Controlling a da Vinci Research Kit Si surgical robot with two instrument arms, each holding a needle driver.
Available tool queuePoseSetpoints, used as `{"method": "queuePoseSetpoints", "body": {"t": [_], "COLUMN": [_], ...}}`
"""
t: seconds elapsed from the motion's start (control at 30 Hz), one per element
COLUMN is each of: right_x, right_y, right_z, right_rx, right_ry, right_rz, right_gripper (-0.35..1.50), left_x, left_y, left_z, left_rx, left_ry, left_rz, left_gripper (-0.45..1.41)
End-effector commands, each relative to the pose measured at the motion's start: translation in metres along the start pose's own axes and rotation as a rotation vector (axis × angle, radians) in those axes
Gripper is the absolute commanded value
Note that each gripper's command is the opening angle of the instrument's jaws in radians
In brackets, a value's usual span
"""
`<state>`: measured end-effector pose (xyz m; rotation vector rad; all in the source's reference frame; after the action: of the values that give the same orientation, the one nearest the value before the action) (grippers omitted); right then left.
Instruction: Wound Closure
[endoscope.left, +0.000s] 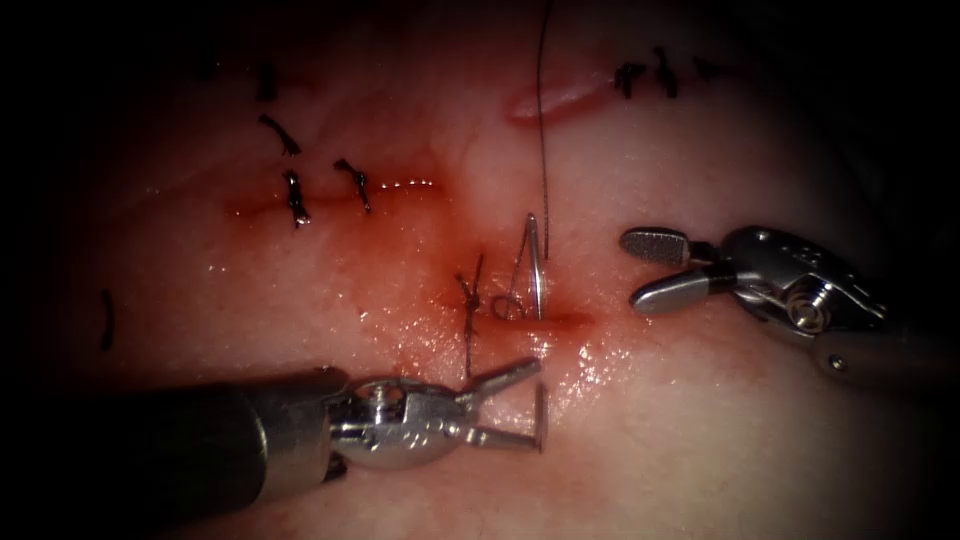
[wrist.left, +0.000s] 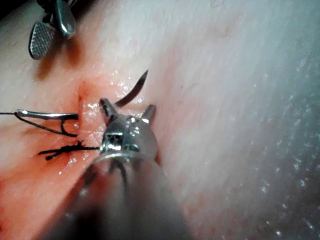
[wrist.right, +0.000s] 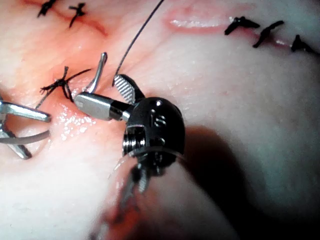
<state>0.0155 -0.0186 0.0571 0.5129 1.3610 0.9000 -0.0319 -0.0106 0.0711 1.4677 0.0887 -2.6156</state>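
Pink, wet tissue (endoscope.left: 700, 430), glossy with red fluid (endoscope.left: 420, 290) around the cut (endoscope.left: 570, 321). Noted dark knotted stitches (endoscope.left: 295, 198) along the closed stretch, the nearest stitch (endoscope.left: 470, 295) just left of the needle, with stiff cut ends standing up.

Looked for writing: saw engraved marks on the right tool's steel wrist in the right wrist view, too small to read.

Found the needle (endoscope.left: 534, 265) in the tissue: a thin, bright steel curve, its tail end standing up out of the cut and its tip end emerging on the near side, seen as a dark curved sliver (wrist.left: 134, 94) in the left wrist view. Traced the thread (endoscope.left: 543, 120), fine and dark, from the tail end straight up out of view, with a small loop beside the tail.

Left tool (endoscope.left: 538, 404): smooth rounded steel, jaws spread wide on either side of the emerging tip, gripping nothing; could not tell whether the lower jaw touched it.

Right tool (endoscope.left: 632, 270): jaws spread wide, cross-hatched inner face showing, holding nothing, well right of the needle and clear of the tissue.
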Motion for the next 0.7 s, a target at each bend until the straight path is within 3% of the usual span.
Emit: {"method": "queuePoseSetpoints", "body": {"t": [0.03,0.13,0.23,0.33,0.4,0.7], "right_x": [-0.0003,-0.0006,-0.0011,-0.0015,-0.0017,-0.0021], "right_y": [0.0002,0.0002,0.0003,0.0004,0.0005,0.0002], "right_z": [0.0012,0.0013,0.0018,0.0020,0.0021,0.0023], "right_rx": [0.003,0.005,0.010,0.015,0.015,0.048], "right_ry": [0.008,0.009,0.013,0.013,0.016,0.020], "right_rz": [-0.003,-0.007,-0.014,-0.019,-0.021,-0.014], "right_gripper": [1.01,0.99,0.99,0.98,0.96,0.88], "left_x": [-0.0001,0.0000,0.0001,0.0002,0.0003,0.0000], "left_y": [-0.0002,-0.0004,-0.0007,-0.0010,-0.0010,-0.0016], "left_z": [0.0009,0.0012,0.0017,0.0021,0.0022,0.0012], "left_rx": [0.005,0.009,0.016,0.003,-0.024,-0.157], "left_ry": [0.006,0.012,0.024,0.059,0.097,0.260], "left_rz": [0.002,0.004,0.005,0.022,0.039,-0.262], "left_gripper": [0.56,0.49,0.27,-0.06,-0.45,-0.45]}}
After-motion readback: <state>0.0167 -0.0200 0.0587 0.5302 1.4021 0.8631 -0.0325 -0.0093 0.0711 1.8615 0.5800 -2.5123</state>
